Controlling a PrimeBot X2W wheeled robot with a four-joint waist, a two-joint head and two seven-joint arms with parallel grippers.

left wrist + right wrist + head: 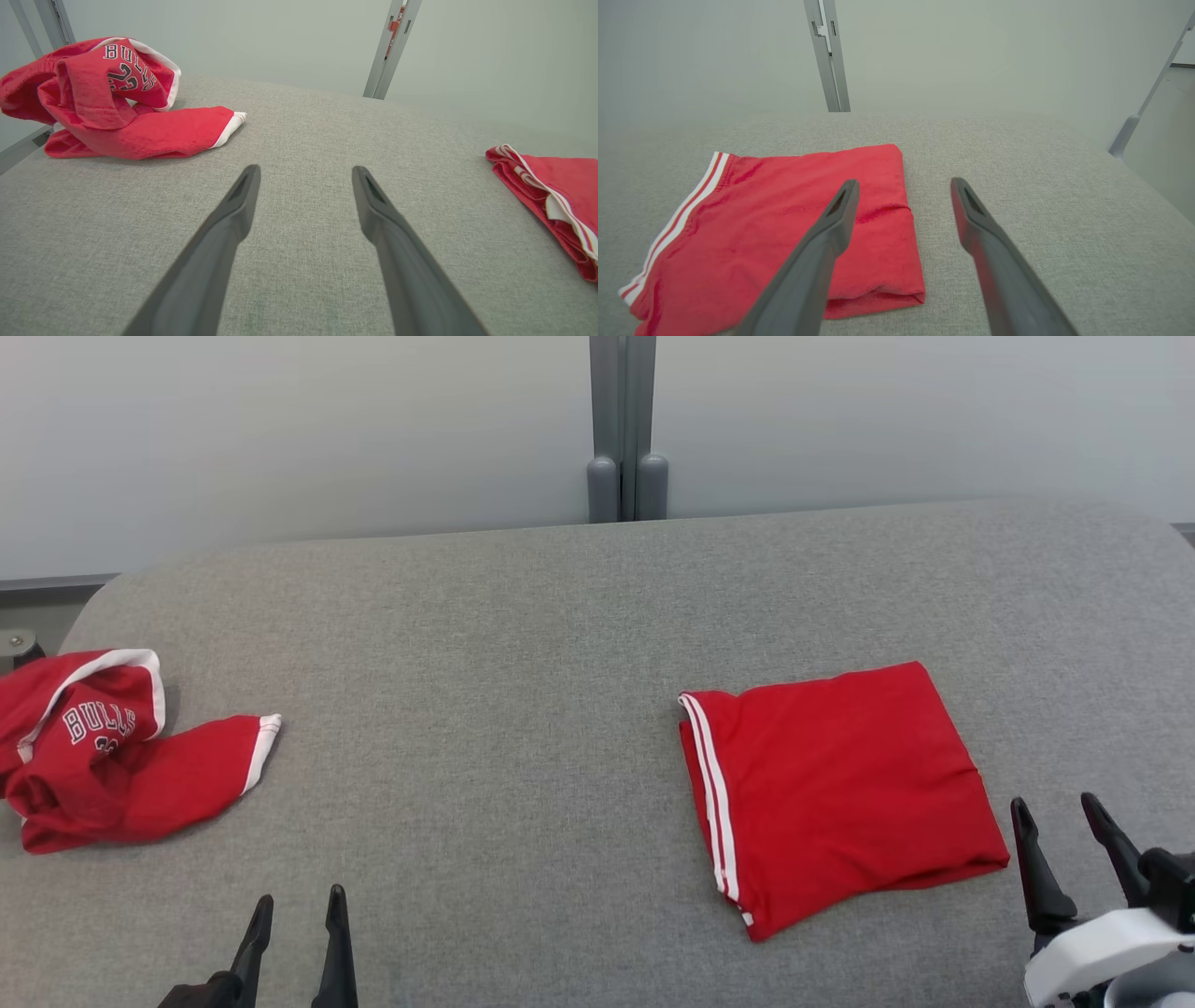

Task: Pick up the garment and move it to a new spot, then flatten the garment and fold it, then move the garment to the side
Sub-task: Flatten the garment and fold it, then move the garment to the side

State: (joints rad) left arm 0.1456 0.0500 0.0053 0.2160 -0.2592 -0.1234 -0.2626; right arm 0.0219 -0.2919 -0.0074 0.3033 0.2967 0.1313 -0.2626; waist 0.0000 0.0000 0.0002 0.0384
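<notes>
A grey fabric-covered surface (485, 709) stands before a pale wall (280, 429), with a grey post (624, 429) at 12 o'clock. A folded red garment (840, 784) with two white stripes along its left edge lies flat at about 4 o'clock from the surface's centre. A crumpled red jersey (121, 765), trimmed in white and lettered "BULLS", sits heaped at 9 o'clock on the surface's left edge, well apart from the folded piece.

The left gripper (301, 898) is at 7 o'clock, its fingers parted and holding nothing, near neither garment. The right gripper (1056, 803) is at 5 o'clock, just beside the folded red garment's near right corner, its fingers spread apart and empty.
</notes>
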